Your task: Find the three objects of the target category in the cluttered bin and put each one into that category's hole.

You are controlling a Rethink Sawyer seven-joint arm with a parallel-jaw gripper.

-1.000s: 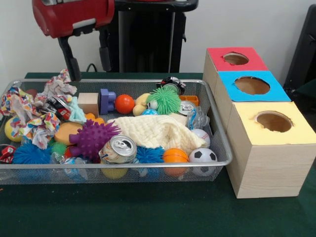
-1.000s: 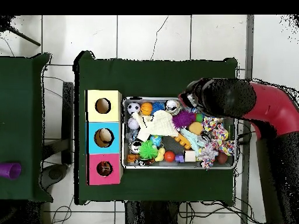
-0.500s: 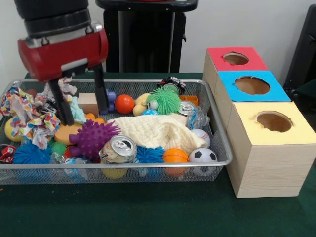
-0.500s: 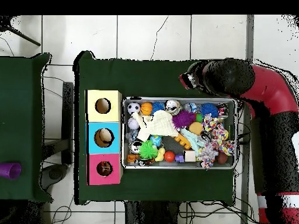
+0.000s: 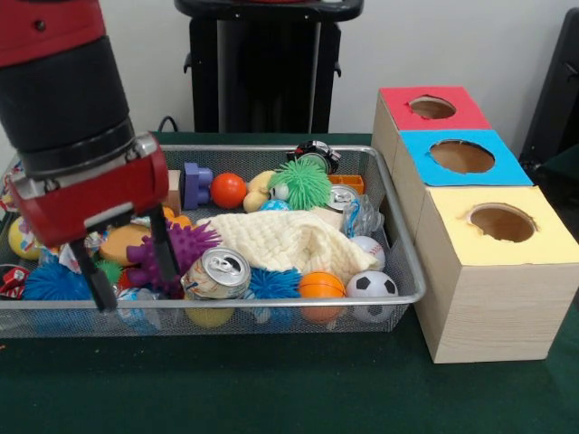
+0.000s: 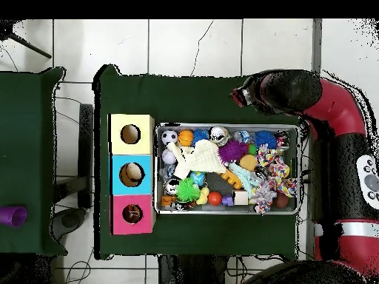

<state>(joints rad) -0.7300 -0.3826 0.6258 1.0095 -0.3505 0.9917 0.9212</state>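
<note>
Fingers (image 5: 129, 268) open, empty, tips low at bin (image 5: 398, 246) near rim.

Risks:
- Tips may snag rim mesh or jam into clutter.
- Purple spiky ball (image 5: 172, 253) just beside one finger, silver can (image 5: 218, 271) next over; either could get shoved or grabbed by mistake.
- Target category not stated; wrong pick likely.

Counts:
- 3 holed boxes: red (image 5: 431, 108), blue (image 5: 461, 156), yellow (image 5: 502, 222), well apart from fingers.
- Smooth balls seen: orange x2, soccer x1, baseball x1.
- 1 cream cloth (image 5: 285, 238).

Front, overhead — shared bin (image 5: 398, 244)
</note>
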